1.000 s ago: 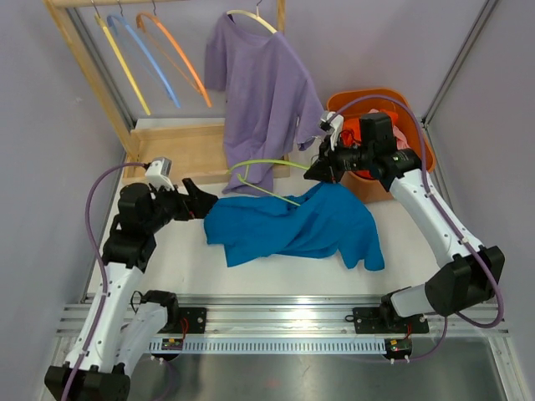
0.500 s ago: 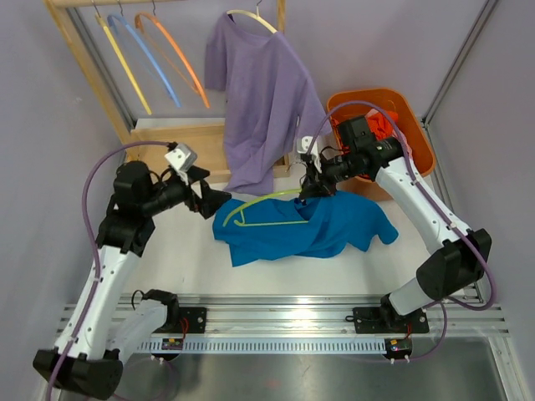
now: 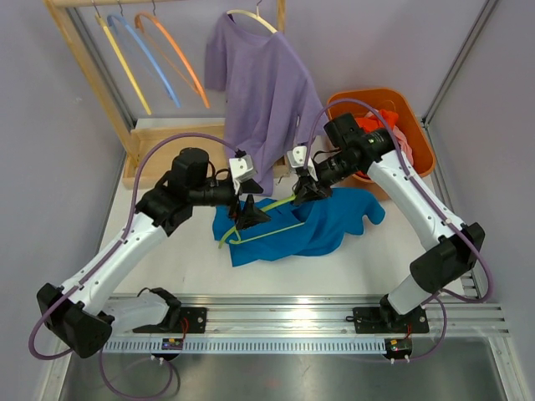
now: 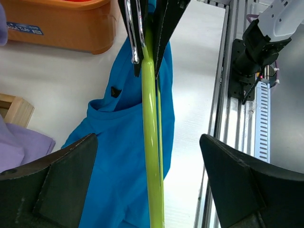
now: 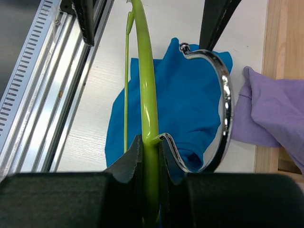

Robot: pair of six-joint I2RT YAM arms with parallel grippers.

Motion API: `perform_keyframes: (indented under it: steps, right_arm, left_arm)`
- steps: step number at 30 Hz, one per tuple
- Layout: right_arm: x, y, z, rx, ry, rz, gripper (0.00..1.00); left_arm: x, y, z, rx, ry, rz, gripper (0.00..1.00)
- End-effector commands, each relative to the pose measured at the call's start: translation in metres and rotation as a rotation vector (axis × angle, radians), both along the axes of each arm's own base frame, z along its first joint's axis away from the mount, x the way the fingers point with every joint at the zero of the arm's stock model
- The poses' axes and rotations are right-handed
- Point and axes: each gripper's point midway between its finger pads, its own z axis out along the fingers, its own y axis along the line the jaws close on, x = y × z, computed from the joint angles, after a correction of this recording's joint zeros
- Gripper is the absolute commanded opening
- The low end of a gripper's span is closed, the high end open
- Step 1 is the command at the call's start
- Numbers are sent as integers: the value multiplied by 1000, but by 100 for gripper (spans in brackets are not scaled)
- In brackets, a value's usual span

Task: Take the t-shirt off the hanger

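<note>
White table (image 3: pixel 351 267) fills the middle, with purple walls all around. At the back stands a wooden rack (image 3: pixel 92 75), and a purple shirt (image 3: pixel 263 92) hangs from it. An orange basket (image 3: pixel 418 138) sits on the right.

The blue t-shirt (image 3: pixel 334 221) hangs crumpled from the hanger and right claw, above the middle of the table. The green hanger (image 5: pixel 147 85) is still partly inside it. The right claw (image 3: pixel 305 190) is pinched tight on the hanger's neck, right beside the silver hook (image 5: pixel 227 109). The left claw (image 3: pixel 251 213) is spread wide, and the green bar runs between its two fingers without touching them.

The arms look to be at the pulling-apart step, and it seems only partly done. The green bars show bare over the blue cloth. The side by the right claw is still in the shirt.

Next, I think the left claw needs to squeeze the bar, so that the right claw can let go.

The hanger's long way runs from the right claw toward the near left side of the table. Its hook end is at the right claw, and the hook curls toward the purple shirt. The blue shirt stretches left to right, with one sleeve reaching toward the basket.
</note>
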Motion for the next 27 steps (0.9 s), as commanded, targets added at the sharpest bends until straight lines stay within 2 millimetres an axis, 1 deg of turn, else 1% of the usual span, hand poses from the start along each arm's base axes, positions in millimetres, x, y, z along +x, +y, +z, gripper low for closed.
perform_keyframes:
  steps: [1,2,3,4,5,6,7,8,11,12,14,15,17,19,20,21,22,23,24,25,26,27]
  right_arm:
    - [-10,10,24,69,-30,65,0]
    - [-11,11,25,74,-28,69,0]
    - [-12,12,27,82,-23,71,0]
    - [-12,13,30,87,-17,67,0]
    - [-11,14,30,88,-13,64,0]
    - [-11,14,33,95,-13,62,0]
    - [-10,15,33,95,-7,57,0]
    - [-10,16,34,99,-6,58,0]
    - [-11,17,35,102,2,55,0]
    - [-12,17,33,101,10,56,0]
    - [-12,17,32,98,20,53,0]
    - [-11,16,31,98,24,49,0]
    - [-12,17,29,96,42,46,1]
    - [-11,18,26,95,67,28,10]
    - [-10,19,26,95,77,17,16]
    - [-10,19,25,85,122,-16,23]
    - [-4,21,27,98,117,-41,37]
    - [-2,23,27,98,131,-68,45]
    - [0,22,28,88,185,-126,51]
    - [8,24,36,117,170,-165,56]
    - [15,24,40,129,185,-214,64]
    - [21,22,43,123,248,-319,68]
  left_arm:
    - [5,-9,12,-9,-86,-13,85]
    - [5,-8,7,11,-75,-8,82]
    - [10,-8,1,36,-66,13,78]
    - [11,-10,1,47,-70,10,74]
    - [10,-9,-3,68,-60,15,68]
    - [13,-9,-8,90,-55,28,65]
    - [12,-9,-10,102,-63,21,62]
    - [13,-9,-11,110,-61,25,54]
    - [14,-8,-15,122,-68,41,38]
    - [16,-7,-14,122,-74,50,28]
    - [16,-7,-11,112,-82,58,15]
    - [16,-7,-12,112,-78,62,0]
    - [16,-6,-9,104,-77,75,0]
    - [15,-5,-8,98,-65,88,0]
    - [13,-4,-7,93,-59,91,0]
    - [12,-2,-10,93,-39,109,0]
    - [11,0,-11,96,-24,120,0]
    - [10,2,-13,100,-9,133,0]
    - [9,6,-12,98,12,166,0]
    - [9,11,-17,107,38,190,0]
    - [7,14,-21,116,68,207,0]
    - [5,19,-21,107,107,242,0]
